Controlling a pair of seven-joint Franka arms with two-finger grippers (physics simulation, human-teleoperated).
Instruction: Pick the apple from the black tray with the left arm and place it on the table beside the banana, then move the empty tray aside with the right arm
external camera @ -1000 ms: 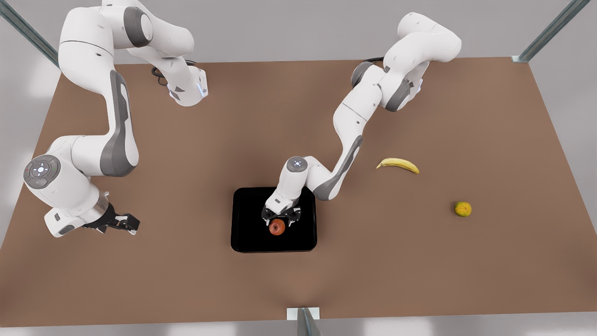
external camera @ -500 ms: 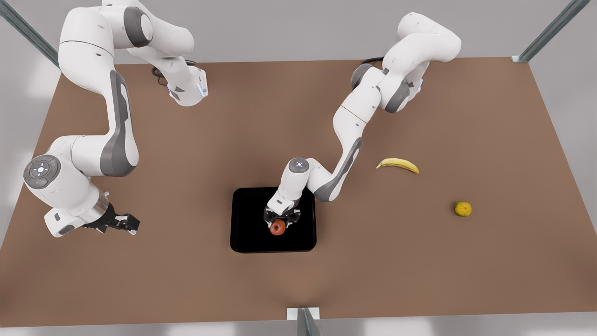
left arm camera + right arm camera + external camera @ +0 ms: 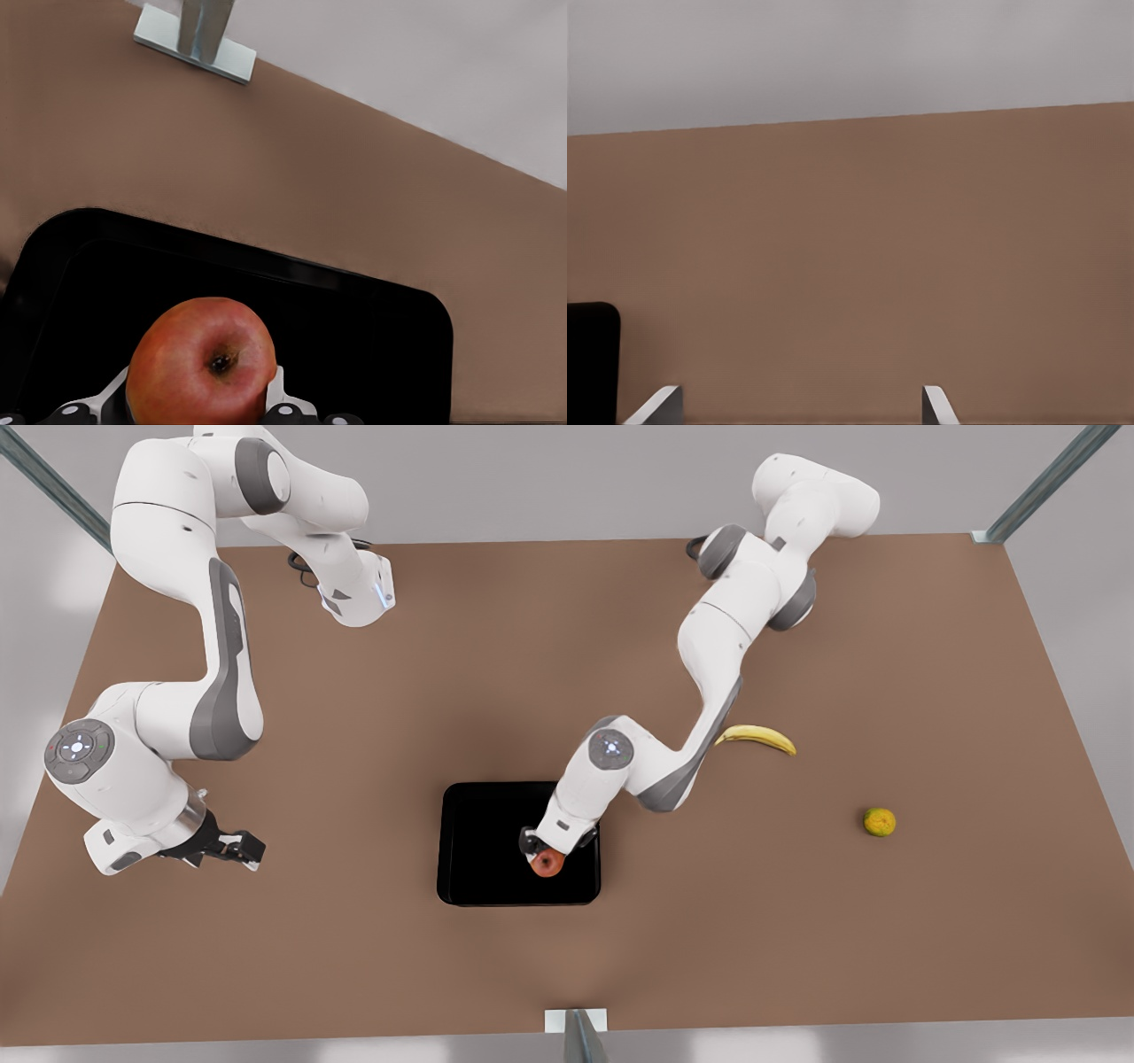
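front view: my left arm's black two-finger tool [image 3: 547,851] is clamped on the small round red-orange apple [image 3: 549,862], which now sits toward the front view's right side of the flat glossy-black rectangular tray [image 3: 483,841]. vs a second ago the tool has gone from straddling the fruit to closed on it, and the elbow has swung toward the curved yellow banana [image 3: 756,737]. i read that as grasp done, carry starting; the apple looks lifted, but i can't confirm clearance from here. the banana lies well apart on the matte brown bench [image 3: 372,708]; a round yellow-green mottled fruit [image 3: 880,822] sits further to the front view's right. right arm's tool [image 3: 232,849] waits at the front view's left, near the bench edge.

left wrist view: the apple [image 3: 202,361] is pinched between the pale fingertips [image 3: 276,390], stem dimple facing the cam, tray rim [image 3: 266,261] beyond it. this confirms contact on both sides, which the front view hides.

right wrist view: right tool [image 3: 802,405] fingers are spread wide, nothing between them, with a tray corner [image 3: 592,354] at the frame edge.
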